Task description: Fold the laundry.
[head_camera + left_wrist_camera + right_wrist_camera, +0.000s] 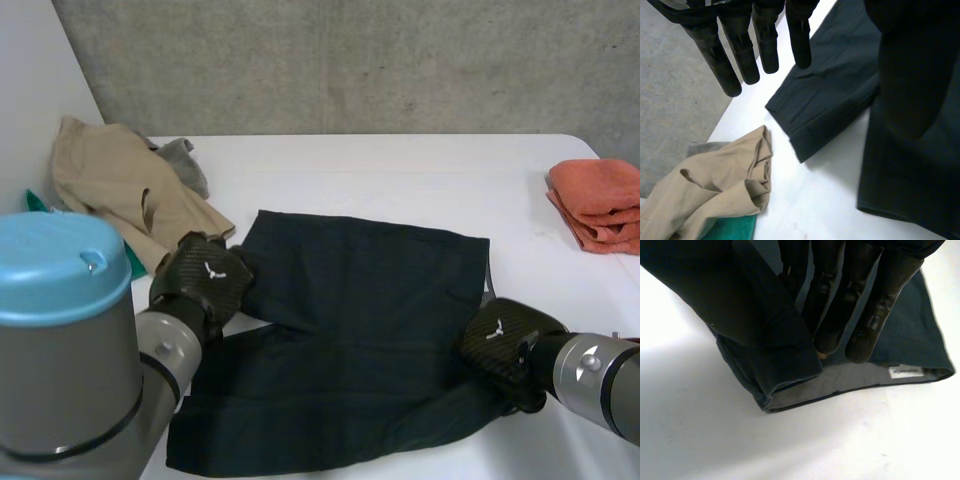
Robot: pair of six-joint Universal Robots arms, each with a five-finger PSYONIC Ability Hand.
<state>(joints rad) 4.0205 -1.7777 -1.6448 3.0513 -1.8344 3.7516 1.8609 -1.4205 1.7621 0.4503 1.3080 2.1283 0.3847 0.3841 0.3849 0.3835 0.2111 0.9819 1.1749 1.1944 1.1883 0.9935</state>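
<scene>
Right hand (835, 315) pinches the edge of the cloth (360, 300) — lift it clear of the bench (400, 180) (no dragging); left hand (765, 40), fingers straight and empty, should pin its side.

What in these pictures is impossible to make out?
Orange cloth: cut off by the head view's right edge.
Green item: mostly covered by the tan garment, left wrist view.
Label on the dark garment: too small to read, right wrist view.
Right hand: the garment folds over it; grip unclear.
</scene>
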